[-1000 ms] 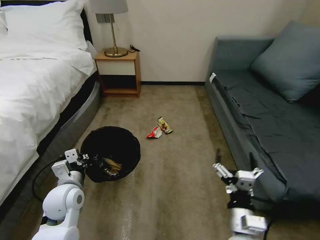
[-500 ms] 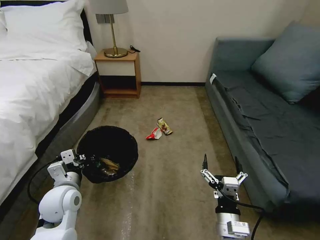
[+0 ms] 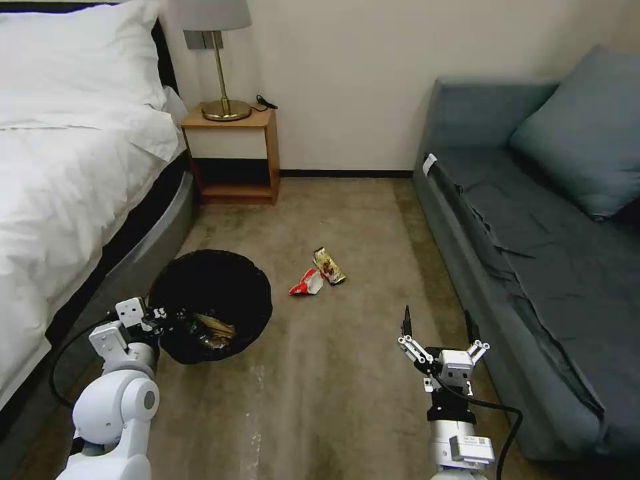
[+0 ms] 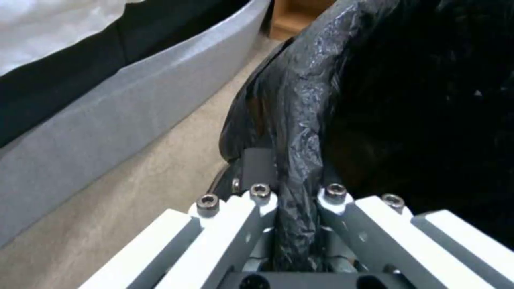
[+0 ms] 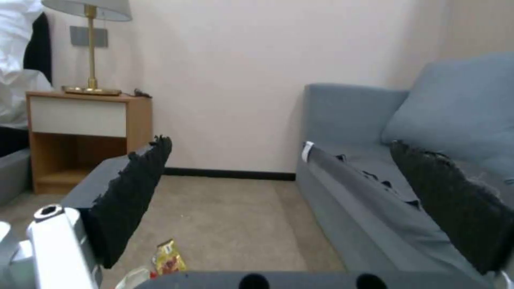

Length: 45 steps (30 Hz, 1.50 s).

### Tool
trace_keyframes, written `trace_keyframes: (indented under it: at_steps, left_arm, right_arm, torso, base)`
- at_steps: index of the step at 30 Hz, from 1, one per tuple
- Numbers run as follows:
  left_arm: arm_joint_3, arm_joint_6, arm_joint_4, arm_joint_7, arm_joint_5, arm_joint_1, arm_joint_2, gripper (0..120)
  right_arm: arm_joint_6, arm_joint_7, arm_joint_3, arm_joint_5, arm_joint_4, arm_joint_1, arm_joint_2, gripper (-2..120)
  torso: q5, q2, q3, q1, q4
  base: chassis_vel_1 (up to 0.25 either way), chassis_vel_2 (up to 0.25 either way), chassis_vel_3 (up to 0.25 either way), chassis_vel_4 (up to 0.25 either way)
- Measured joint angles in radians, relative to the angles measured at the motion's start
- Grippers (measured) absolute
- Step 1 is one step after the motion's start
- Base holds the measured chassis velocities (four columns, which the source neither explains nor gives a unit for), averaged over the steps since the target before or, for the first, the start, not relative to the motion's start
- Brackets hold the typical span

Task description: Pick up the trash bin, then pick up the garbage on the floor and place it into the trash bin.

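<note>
The trash bin (image 3: 235, 285), lined with a crinkled black bag, is held up off the carpet beside the bed. My left gripper (image 3: 163, 314) is shut on its near rim; in the left wrist view the left gripper (image 4: 296, 194) pinches a fold of the black bag (image 4: 305, 120). Crumpled brown paper (image 3: 215, 327) lies inside the bin. Two pieces of garbage lie on the floor beyond it: a red-and-white wrapper (image 3: 305, 283) and a yellow-brown snack wrapper (image 3: 329, 265), the latter also in the right wrist view (image 5: 168, 261). My right gripper (image 3: 437, 327) hovers open and empty, nearer than the wrappers and to their right.
A white bed (image 3: 60, 180) runs along the left. A wooden nightstand (image 3: 230, 157) with a brass lamp (image 3: 223, 110) stands at the back wall. A grey-blue sofa (image 3: 533, 240) lines the right side, close to my right arm. Bare carpet lies between bin and sofa.
My right gripper has swung left, away from the sofa's edge, and now points forward over the carpet. The camera has shifted a little. The left gripper still grips the bin's rim.
</note>
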Motion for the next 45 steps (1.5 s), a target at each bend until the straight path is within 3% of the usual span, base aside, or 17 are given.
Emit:
trace_keyframes:
  at_steps: [45]
  left_arm:
    - [-0.006, 0.002, -0.006, -0.001, 0.003, 0.0, -0.003, 3]
  right_arm:
    - [-0.009, -0.016, -0.042, 0.03, -0.044, 0.062, -0.029, 100]
  torso:
    - [0.0001, 0.0, 0.0, 0.0, 0.0001]
  base:
    - [-0.171, 0.165, 0.168, -0.165]
